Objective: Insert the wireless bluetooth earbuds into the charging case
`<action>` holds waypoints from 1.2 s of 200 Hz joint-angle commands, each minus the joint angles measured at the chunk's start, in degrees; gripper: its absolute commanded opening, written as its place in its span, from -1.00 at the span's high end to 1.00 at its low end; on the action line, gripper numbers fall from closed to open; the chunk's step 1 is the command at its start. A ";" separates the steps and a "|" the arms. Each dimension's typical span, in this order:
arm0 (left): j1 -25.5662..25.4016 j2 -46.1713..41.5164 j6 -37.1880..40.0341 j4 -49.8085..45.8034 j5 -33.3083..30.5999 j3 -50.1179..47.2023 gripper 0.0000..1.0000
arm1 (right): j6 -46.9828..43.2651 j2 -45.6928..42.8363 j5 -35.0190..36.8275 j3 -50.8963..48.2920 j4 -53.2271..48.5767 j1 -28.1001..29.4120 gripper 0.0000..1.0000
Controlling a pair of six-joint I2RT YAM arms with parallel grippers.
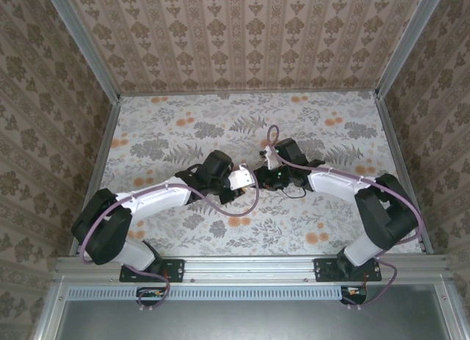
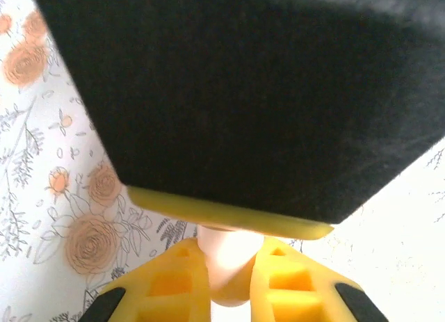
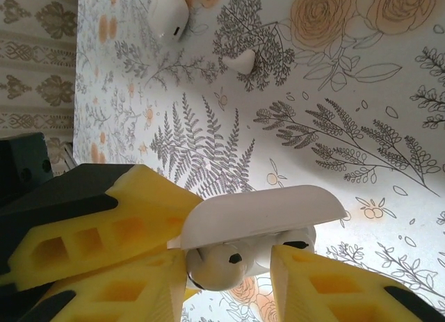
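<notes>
Lid (image 3: 264, 207) raised, the charging case (image 3: 295, 240) sits mid-table between the yellow fingers of my right pincer. One earbud (image 3: 221, 263) rests at the mouth of the case, between the fingers of my right pincer (image 1: 266, 180). Those fingers stand partly spread, and I cannot tell whether either pad touches the bud. A second earbud (image 3: 240, 61) lies loose on the table (image 1: 183, 127), well apart from the case, with a white rounded lump (image 3: 169, 12) beyond it.

From above I see my left arm (image 1: 147, 200) and right arm (image 1: 345, 186) bowed outward at the elbows, wrists turned in, so the pincers meet nose to nose. The table wears a floral print in grey and orange. Patterned walls (image 1: 242, 31) enclose it on three sides, and an aluminium rail (image 1: 250, 268) carries both bases.
</notes>
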 commanded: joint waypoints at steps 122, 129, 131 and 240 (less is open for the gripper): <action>4.83 -2.45 -6.44 10.82 8.02 -6.39 1.00 | -1.32 -2.27 0.72 0.51 -5.63 -3.88 0.75; 4.92 -2.35 -6.58 11.04 8.02 -6.64 1.00 | -1.73 -2.78 1.02 0.46 -6.24 -4.14 0.76; 4.96 -2.34 -6.60 11.09 8.02 -6.74 1.00 | -1.83 -2.92 1.12 0.48 -6.50 -4.22 0.75; 6.30 -4.69 -8.06 14.86 6.21 -10.45 1.00 | -3.79 -2.32 6.65 -0.37 -11.05 -4.42 0.25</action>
